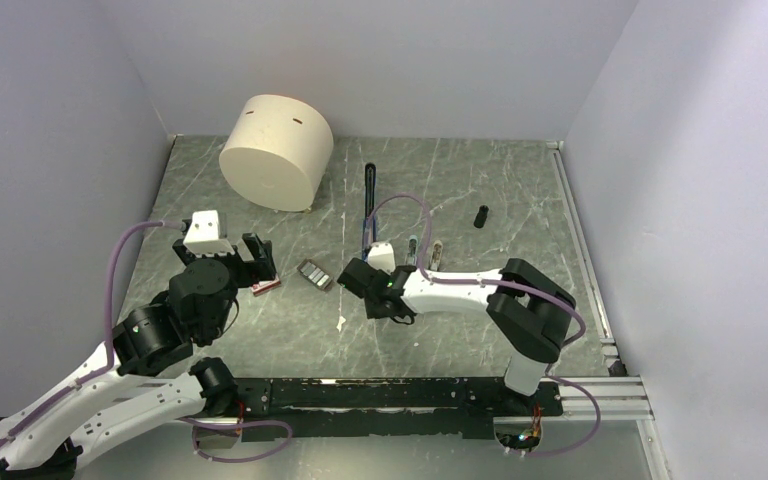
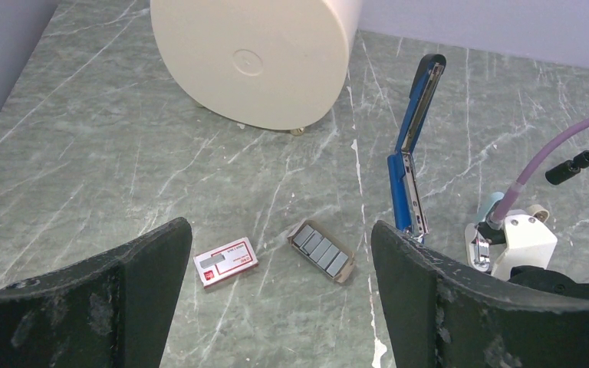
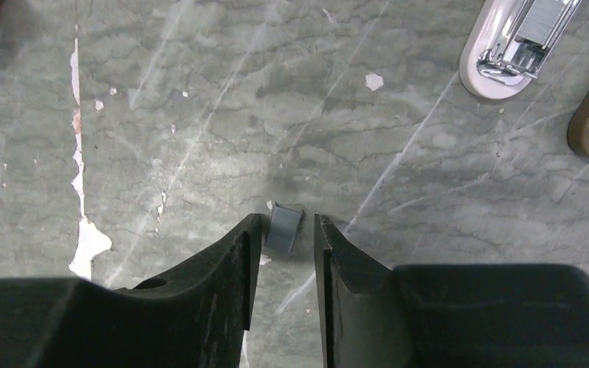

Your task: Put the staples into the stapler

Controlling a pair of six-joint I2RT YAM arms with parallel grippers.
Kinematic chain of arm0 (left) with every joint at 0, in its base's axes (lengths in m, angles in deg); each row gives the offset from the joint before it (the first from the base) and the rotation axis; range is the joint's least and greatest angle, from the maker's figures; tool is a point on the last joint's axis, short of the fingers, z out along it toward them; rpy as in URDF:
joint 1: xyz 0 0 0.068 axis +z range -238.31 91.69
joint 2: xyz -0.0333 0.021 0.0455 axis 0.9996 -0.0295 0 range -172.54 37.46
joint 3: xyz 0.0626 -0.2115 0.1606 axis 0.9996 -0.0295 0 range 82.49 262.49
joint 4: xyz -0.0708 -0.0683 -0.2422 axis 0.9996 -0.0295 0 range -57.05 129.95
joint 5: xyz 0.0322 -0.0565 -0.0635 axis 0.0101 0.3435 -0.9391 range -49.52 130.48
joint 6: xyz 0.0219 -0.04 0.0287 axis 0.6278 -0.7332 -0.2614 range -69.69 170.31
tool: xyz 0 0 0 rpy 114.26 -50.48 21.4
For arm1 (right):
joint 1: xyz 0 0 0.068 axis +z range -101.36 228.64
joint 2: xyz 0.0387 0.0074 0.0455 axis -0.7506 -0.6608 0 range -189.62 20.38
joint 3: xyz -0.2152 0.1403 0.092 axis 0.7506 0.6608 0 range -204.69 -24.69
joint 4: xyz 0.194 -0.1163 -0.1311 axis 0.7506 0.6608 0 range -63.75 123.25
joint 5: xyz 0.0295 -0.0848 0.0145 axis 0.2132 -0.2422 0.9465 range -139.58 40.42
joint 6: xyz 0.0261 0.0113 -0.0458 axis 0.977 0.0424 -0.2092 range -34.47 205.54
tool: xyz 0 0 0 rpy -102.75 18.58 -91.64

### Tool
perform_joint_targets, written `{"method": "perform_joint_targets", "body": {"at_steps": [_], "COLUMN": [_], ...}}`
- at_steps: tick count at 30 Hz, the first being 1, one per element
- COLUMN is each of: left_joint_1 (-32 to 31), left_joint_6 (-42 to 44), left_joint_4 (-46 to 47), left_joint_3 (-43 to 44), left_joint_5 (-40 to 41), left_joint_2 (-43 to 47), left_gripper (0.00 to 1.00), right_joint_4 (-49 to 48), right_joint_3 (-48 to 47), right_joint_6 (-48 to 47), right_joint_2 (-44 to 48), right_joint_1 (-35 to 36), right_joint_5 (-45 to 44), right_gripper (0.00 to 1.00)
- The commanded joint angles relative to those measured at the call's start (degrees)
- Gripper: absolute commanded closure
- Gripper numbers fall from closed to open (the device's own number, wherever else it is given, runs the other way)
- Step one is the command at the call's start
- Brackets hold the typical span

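Beside the open stapler (image 2: 408, 165), the tray (image 2: 321, 251) holds grey staples, right gripper (image 3: 285, 238) narrowly straddling a staple block (image 3: 284, 228), left gripper (image 2: 280, 264) wide.

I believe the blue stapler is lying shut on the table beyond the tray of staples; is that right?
Not quite: the blue stapler lies swung open, not shut, beyond the tray of staples, as the left wrist view shows.

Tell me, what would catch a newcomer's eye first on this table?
Probably the big cream drum at the far left of the marble table. Next, the blue stapler swung open near the middle, with a tray of grey staples and a red-and-white box nearer the left arm. The right gripper straddles a small grey staple block.
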Motion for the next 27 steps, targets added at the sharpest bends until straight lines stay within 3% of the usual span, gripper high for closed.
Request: {"method": "perform_joint_targets", "body": {"at_steps": [1,7,17,27], "left_joint_1": [-0.1,-0.1,-0.1,-0.1], "left_joint_6": [-0.2,-0.2,-0.2,0.0], "left_joint_4": [0.5,0.5,0.5,0.6], "left_joint_3": [0.2,0.2,0.1,0.1], "left_joint_5": [0.6,0.4,0.5,0.4], "left_joint_2": [0.2,0.2,0.1,-0.8], "left_gripper": [0.09,0.09,0.09,0.09], "right_joint_4": [1.1,-1.5,-2.4,-2.0], "right_joint_3": [2.8,4.0,1.0,0.4], "right_joint_6": [1.1,-0.2,-3.7,-4.2], "right_joint_2": [1.5,2.8,0.5,-1.2], "right_joint_1": [-0.6,-1.2,-2.9,-3.0], "right_joint_5": [2.0,3.5,1.8,3.7], "right_gripper": [0.66,0.71,0.65,0.74]}}
